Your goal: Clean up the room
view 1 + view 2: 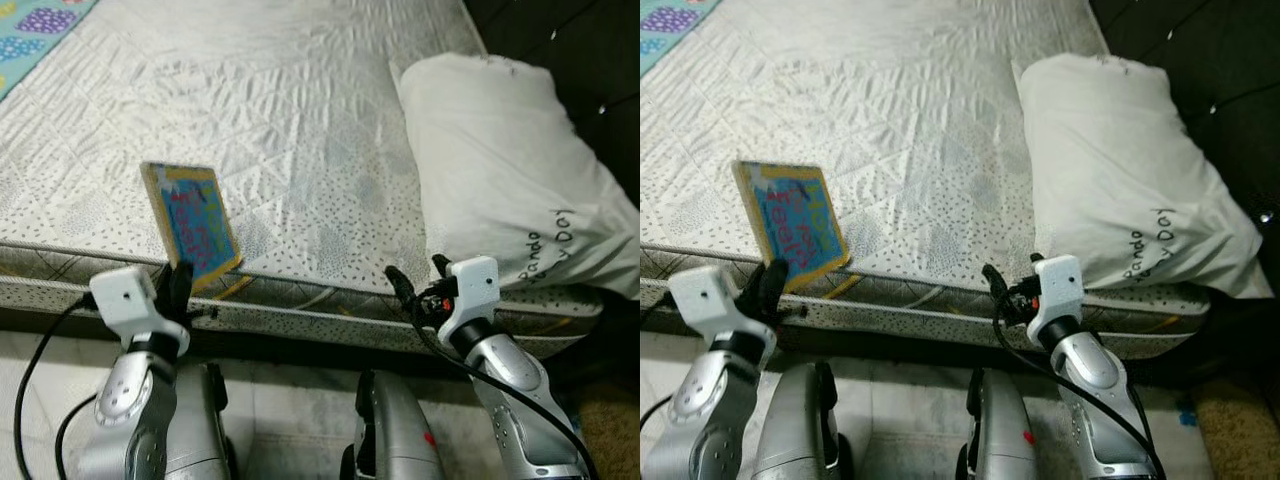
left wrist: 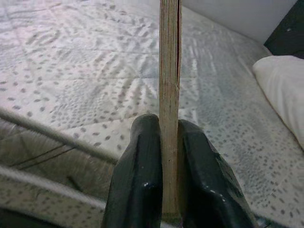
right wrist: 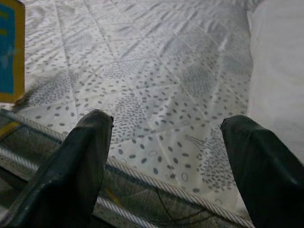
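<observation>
Yellow-edged, with a blue cover and pink lettering, the book (image 1: 193, 224) stood on its lower edge at the near edge of the mattress (image 1: 300, 120), cover facing the right side. We saw the left gripper (image 1: 178, 283) holding it at its lower near corner. In the left wrist view the two black fingers (image 2: 137, 180) pressed against both faces of the book (image 2: 169, 95), pinching it between them, and the book rose upright from the grip. We noted the mattress was white, quilted, with grey dots, and its piped side ran along the front. The right gripper (image 1: 415, 277) hovered at the same near edge, well apart from the book, just beside the pillow (image 1: 500, 160). Its fingers (image 3: 85, 156) were spread wide with nothing between them, only mattress showing in the gap. The white pillow lay on the right part of the mattress, with dark writing on its near end. A patterned cloth (image 1: 40, 30) in blue and purple sat at the far left corner. Pale floor (image 1: 290, 400) lay below the bed, by the robot's body.
</observation>
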### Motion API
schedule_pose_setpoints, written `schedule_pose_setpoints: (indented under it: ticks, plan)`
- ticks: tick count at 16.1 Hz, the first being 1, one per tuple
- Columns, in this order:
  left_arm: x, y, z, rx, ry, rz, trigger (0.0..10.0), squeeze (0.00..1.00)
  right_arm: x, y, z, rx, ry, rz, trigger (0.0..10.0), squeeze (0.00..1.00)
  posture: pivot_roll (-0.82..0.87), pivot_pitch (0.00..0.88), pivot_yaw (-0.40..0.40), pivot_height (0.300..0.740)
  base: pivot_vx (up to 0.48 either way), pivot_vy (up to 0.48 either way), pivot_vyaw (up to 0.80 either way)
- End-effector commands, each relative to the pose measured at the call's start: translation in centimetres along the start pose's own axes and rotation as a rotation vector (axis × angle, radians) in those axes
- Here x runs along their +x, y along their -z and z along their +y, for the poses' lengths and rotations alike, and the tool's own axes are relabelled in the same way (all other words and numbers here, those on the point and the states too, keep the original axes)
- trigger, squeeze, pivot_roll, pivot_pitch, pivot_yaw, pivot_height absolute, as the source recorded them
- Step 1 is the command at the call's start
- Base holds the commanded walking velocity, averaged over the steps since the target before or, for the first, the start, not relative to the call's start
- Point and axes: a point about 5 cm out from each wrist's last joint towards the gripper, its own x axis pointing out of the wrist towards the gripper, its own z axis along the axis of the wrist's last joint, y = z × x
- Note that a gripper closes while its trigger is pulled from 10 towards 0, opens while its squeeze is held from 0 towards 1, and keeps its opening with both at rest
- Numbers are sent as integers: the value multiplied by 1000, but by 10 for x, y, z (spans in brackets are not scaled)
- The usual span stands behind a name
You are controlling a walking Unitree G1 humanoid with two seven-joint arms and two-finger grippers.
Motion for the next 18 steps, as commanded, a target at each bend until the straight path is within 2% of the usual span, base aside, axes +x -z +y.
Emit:
schedule_pose_setpoints:
  ticks: [1,5,14,18]
  plan:
    - [3,-7,-7,-8,45,-29,10000,0,-2,-1,-4,5,29,5,10000,0,-94,212,-95,565,0,0,0]
    - [7,-7,-15,-13,86,-24,10000,0,-3,-2,-6,10,48,-5,10000,0,-92,197,-76,565,201,0,0]
    - [14,-8,-15,-8,95,-29,10000,0,6,-4,-7,17,60,-18,10000,0,-83,177,-71,546,277,0,0]
    - [14,-7,-14,-17,74,-19,10000,0,6,-3,-10,8,72,-17,10000,0,-82,176,-70,546,0,0,0]
